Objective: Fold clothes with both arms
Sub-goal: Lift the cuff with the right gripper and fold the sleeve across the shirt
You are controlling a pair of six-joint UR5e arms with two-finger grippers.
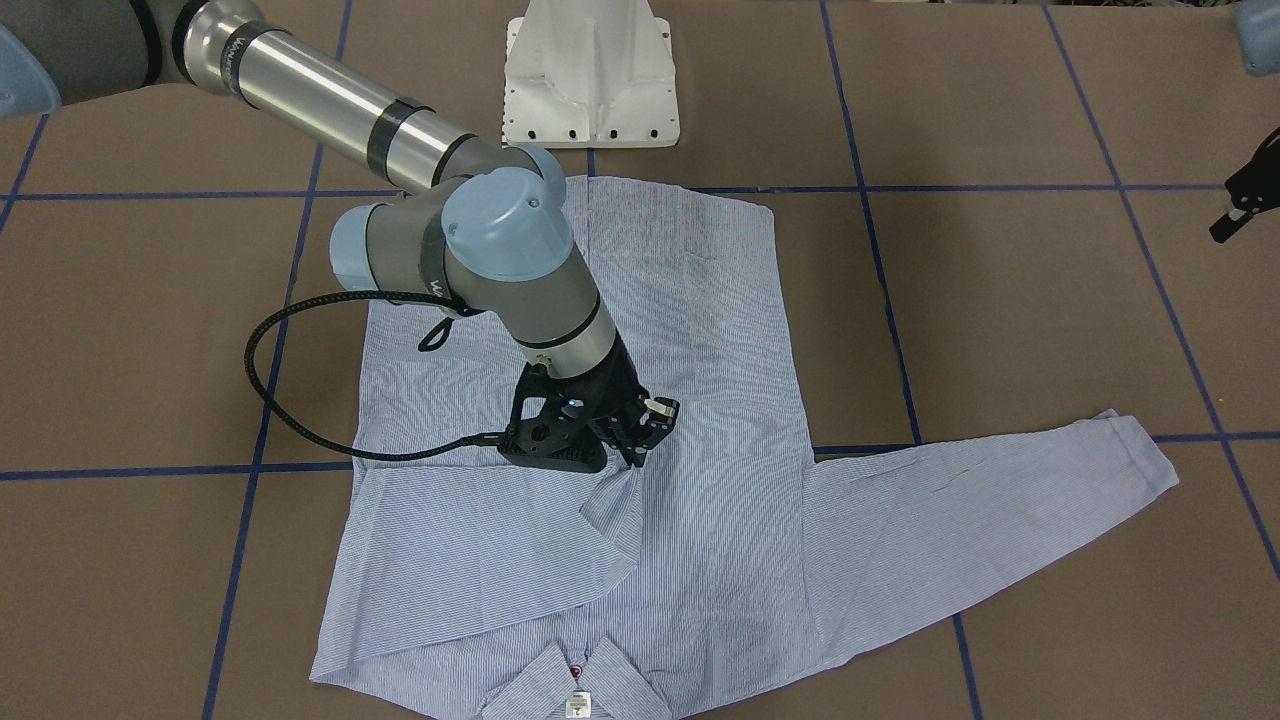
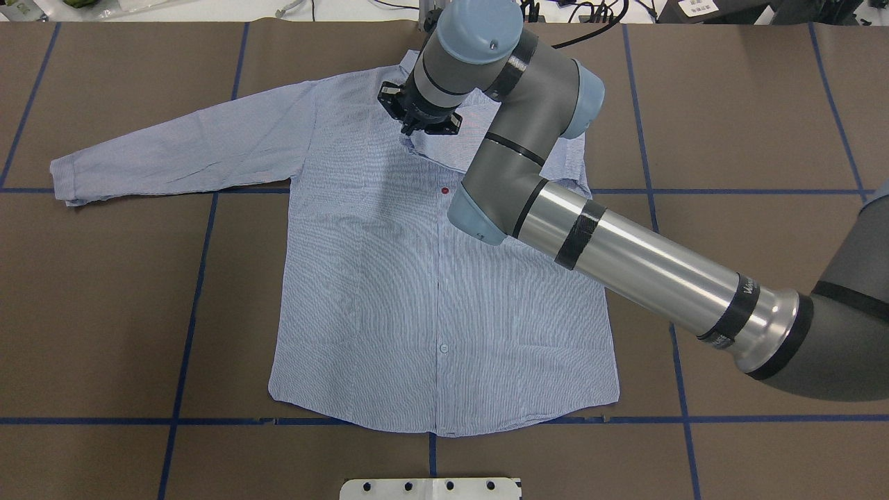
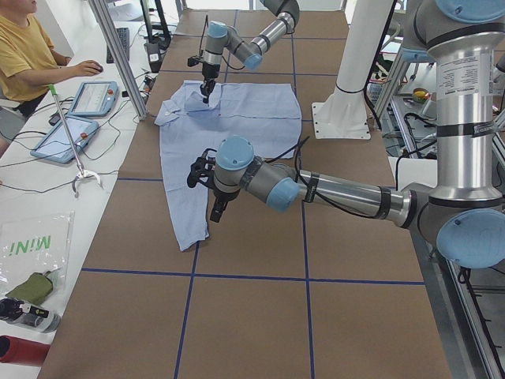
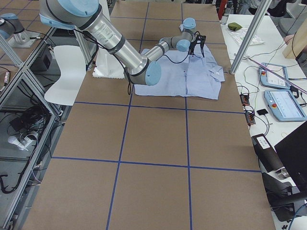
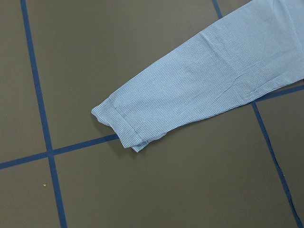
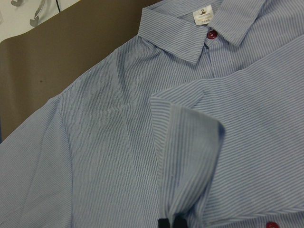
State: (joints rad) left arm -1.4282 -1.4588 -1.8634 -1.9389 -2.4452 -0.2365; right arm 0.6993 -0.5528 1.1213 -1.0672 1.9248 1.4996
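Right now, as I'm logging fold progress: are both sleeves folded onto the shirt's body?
No, one sleeve lies stretched out flat on the table, out to the side of the shirt.

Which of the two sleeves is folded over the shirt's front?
The sleeve gripped by the right end effector; the other sleeve lies stretched out flat on the table.

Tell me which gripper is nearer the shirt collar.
Right. The right gripper pinches the shirt close to its collar; the left gripper hangs by the far cuff.
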